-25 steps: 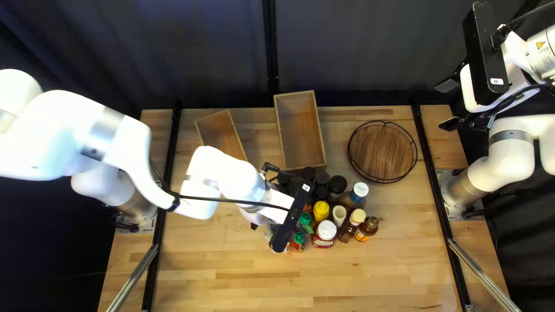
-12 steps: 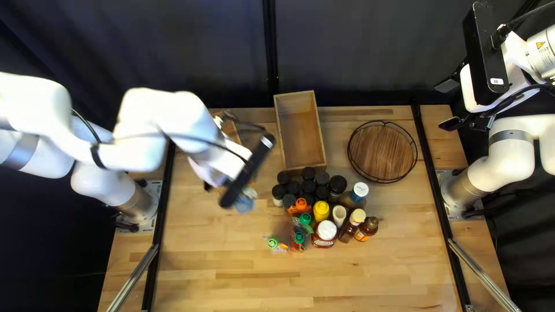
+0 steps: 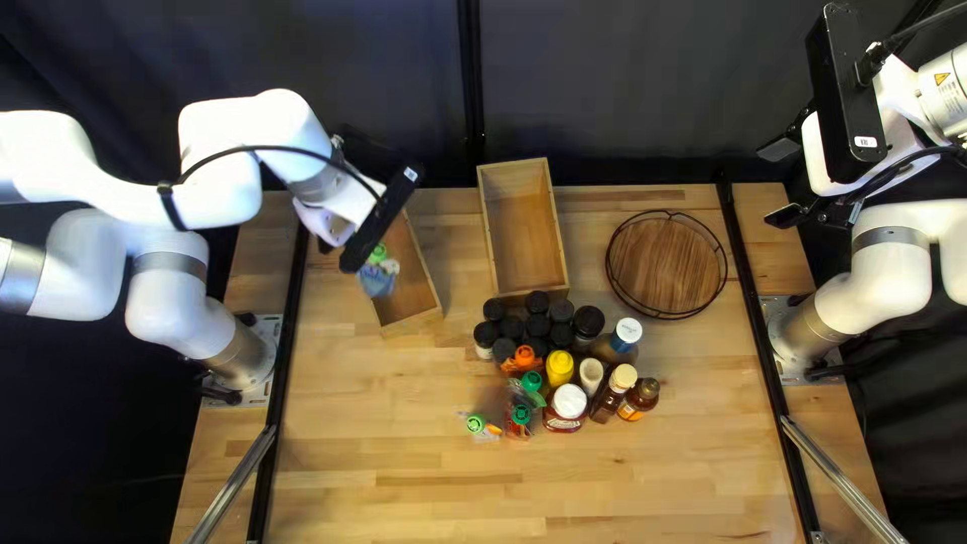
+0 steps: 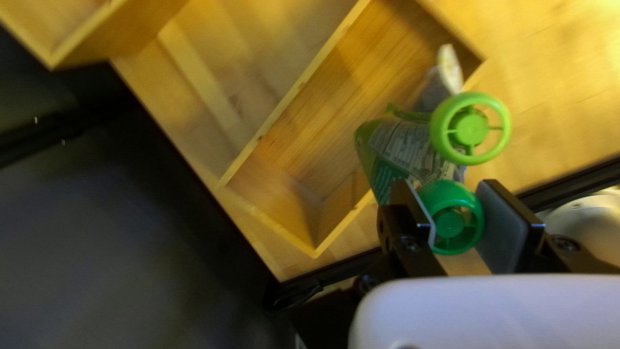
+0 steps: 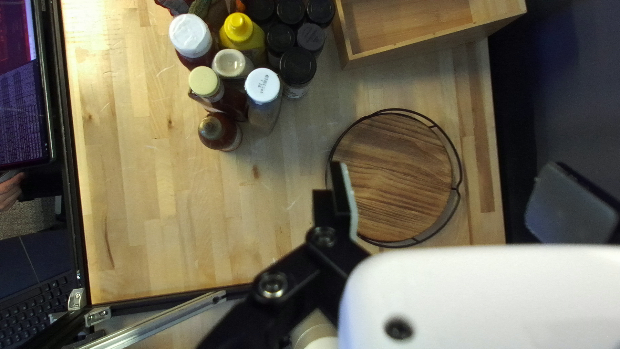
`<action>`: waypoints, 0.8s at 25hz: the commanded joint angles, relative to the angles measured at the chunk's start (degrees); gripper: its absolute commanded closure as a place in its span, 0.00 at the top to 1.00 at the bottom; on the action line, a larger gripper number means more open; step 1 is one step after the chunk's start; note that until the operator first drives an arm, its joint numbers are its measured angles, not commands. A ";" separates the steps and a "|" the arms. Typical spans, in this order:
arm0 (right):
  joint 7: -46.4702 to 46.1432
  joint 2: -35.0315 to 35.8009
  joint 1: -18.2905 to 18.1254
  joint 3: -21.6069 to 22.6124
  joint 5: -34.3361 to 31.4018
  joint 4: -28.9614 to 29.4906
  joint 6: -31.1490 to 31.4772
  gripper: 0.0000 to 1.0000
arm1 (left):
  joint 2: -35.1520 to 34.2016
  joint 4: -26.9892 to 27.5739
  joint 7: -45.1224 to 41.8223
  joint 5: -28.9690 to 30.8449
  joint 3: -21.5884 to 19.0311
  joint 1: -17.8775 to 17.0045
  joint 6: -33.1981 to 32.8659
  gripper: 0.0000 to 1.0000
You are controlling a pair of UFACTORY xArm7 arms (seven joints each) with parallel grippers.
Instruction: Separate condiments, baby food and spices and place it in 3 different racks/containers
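At the left of the top left view my left gripper (image 3: 381,220) hangs over the left wooden box (image 3: 425,279), its fingertips hidden. In the left wrist view my left gripper (image 4: 455,216) is shut on the dark green cap (image 4: 452,223) of a pouch; a pouch with a light green ring cap (image 4: 468,128) hangs against it, above the box (image 4: 303,84). My right gripper (image 3: 780,183) stands open and away at the right; in the right wrist view my right gripper (image 5: 457,200) holds nothing. Jars, bottles (image 3: 559,368) and pouches (image 3: 475,425) stand or lie mid-table.
The middle wooden box (image 3: 524,227) stands at the table's back. A round wooden tray (image 3: 668,264) with a black wire rim lies right of it. Black frame bars (image 3: 761,302) border the table's sides. A person's hand (image 5: 9,191) shows beyond the near edge.
My left arm has swung from the group of bottles toward the back left, carrying pouches over to the left box. The bottles it covered now show. My right arm has stayed still.
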 commanded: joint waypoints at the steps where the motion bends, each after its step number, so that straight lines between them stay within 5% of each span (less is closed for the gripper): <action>1: 0.00 0.00 0.00 0.00 0.00 0.00 0.00 1.00 | 3.44 -0.46 -0.44 1.00 1.39 0.97 -3.44 0.00; 20: 0.00 0.00 0.00 0.00 0.00 0.00 0.00 1.00 | 10.67 -3.90 -2.04 3.46 5.52 4.31 -13.89 0.00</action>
